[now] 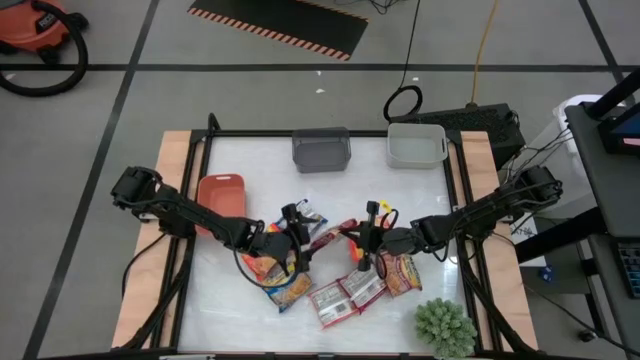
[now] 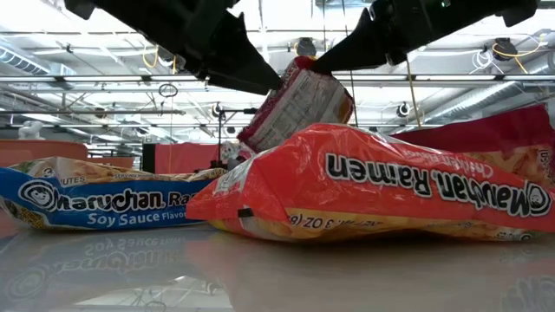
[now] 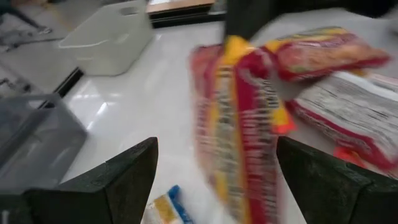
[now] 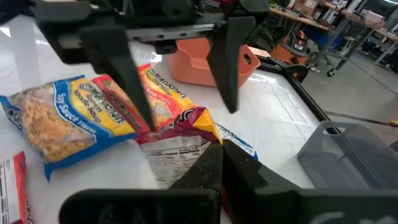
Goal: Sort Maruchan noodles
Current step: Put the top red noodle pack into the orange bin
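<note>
- the right gripper (image 1: 352, 238) is clamped on the top edge of a red-trimmed packet (image 4: 177, 140); its two fingers are pressed together with the crinkled plastic pinched between them.
- the held packet hangs clear of the surface (image 1: 400, 190), tilted; the low view shows it (image 2: 295, 106) lifted above the packets lying in front of the camera.
- the left gripper (image 1: 297, 243) has its fingers (image 3: 118, 180) spread wide apart, with nothing between them; it sits just beside the held packet, facing the right gripper across it.
- in the left wrist view the held packet (image 3: 239, 118) stands on edge in front of the open fingers, showing red and yellow bands; the print is blurred.
- in the right wrist view the held packet's white printed back faces the camera.
- the remaining maruchan noodles (image 1: 340, 290) lie in a loose cluster on the front middle of the surface, under and between the two grippers.
- a blue-trimmed soy sauce packet (image 2: 95, 195) lies flat, with an orange-fronted packet (image 2: 373, 186) just beside it, the latter's label upside down in the low view.
- several packets (image 1: 350, 295) lie white back up near the front edge.
- a grey bin (image 1: 321, 149) and a white bin (image 1: 416, 145) stand at the far edge of the surface; a red bin (image 1: 220, 195) stands at the left, partly under the left arm.
- a green plant (image 1: 444, 325) sits at the front right corner.
</note>
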